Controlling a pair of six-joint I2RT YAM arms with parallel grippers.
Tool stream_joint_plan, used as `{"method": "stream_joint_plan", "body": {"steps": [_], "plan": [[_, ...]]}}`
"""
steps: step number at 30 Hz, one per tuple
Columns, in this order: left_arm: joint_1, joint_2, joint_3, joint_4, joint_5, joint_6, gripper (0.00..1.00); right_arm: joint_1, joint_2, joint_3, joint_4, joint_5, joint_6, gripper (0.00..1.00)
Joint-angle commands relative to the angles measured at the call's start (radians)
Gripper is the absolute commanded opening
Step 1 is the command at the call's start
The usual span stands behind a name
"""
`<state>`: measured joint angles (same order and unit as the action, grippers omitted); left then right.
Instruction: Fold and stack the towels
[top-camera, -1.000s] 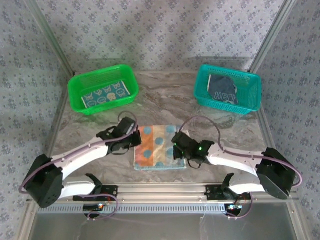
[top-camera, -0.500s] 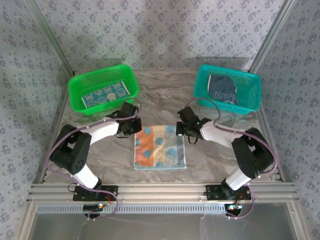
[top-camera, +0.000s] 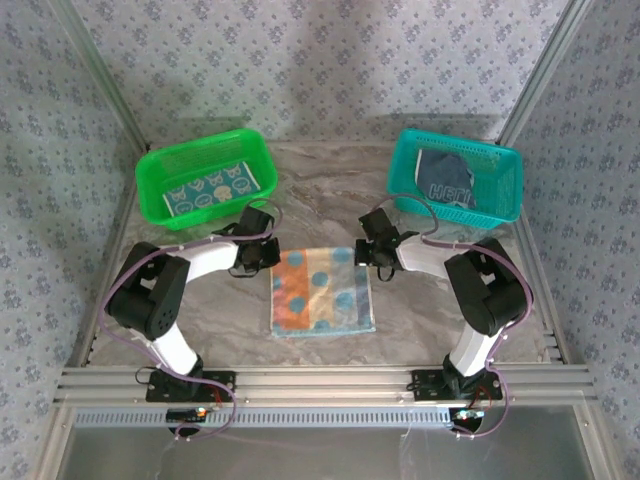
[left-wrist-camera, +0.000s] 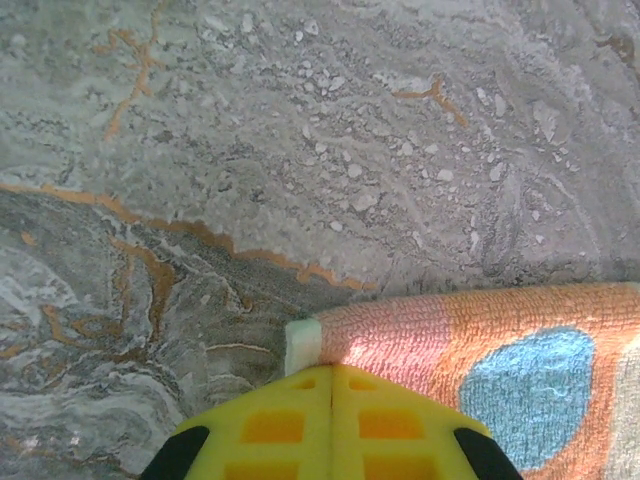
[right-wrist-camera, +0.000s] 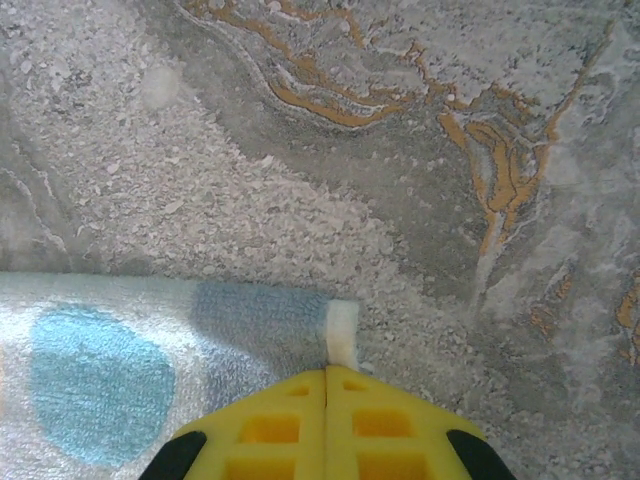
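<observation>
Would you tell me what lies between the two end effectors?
The far edge of the light-blue and orange dotted terry towel runs between them, in the top view.

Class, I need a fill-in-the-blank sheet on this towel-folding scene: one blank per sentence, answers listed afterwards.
1. The left basket, holding the cartoon towel, is coloured ___.
2. The right basket, holding the dark towel, is coloured ___.
3. The left arm's fingers and the right arm's fingers each pinch a far ___ of the dotted towel.
4. Both pairs of fingers are ___, not open.
Missing words: green; teal; corner; shut.
</observation>
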<state>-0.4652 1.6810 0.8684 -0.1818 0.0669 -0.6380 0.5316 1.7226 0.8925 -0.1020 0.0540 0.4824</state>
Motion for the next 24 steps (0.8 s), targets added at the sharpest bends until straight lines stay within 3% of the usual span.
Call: {"method": "stream_joint_plan", "body": {"steps": [1,5,10,13,16,18,24], "plan": [[0.008,-0.031,-0.016,-0.046,-0.02,0.026,0.0,-0.004,-0.016,-0.019,-0.036,-0.013,-0.022,0.0],[0.008,-0.09,0.025,-0.09,-0.018,0.033,0.01,0.006,-0.073,0.011,-0.071,-0.009,-0.022,0.04],[0.009,-0.125,0.053,-0.105,-0.041,0.027,0.24,-0.002,-0.093,0.047,-0.085,-0.004,-0.024,0.23],[0.009,-0.094,0.061,-0.093,-0.033,0.012,0.33,-0.01,-0.063,0.071,-0.09,-0.005,-0.014,0.3],[0.008,-0.054,0.068,-0.073,-0.022,-0.004,0.37,-0.013,-0.03,0.094,-0.092,0.015,0.005,0.35],[0.009,-0.032,0.069,-0.054,-0.022,-0.012,0.41,-0.017,-0.01,0.105,-0.093,0.027,0.017,0.36],[0.01,0.024,0.086,-0.038,-0.032,-0.022,0.41,-0.031,0.063,0.129,-0.079,0.027,0.052,0.36]]}}
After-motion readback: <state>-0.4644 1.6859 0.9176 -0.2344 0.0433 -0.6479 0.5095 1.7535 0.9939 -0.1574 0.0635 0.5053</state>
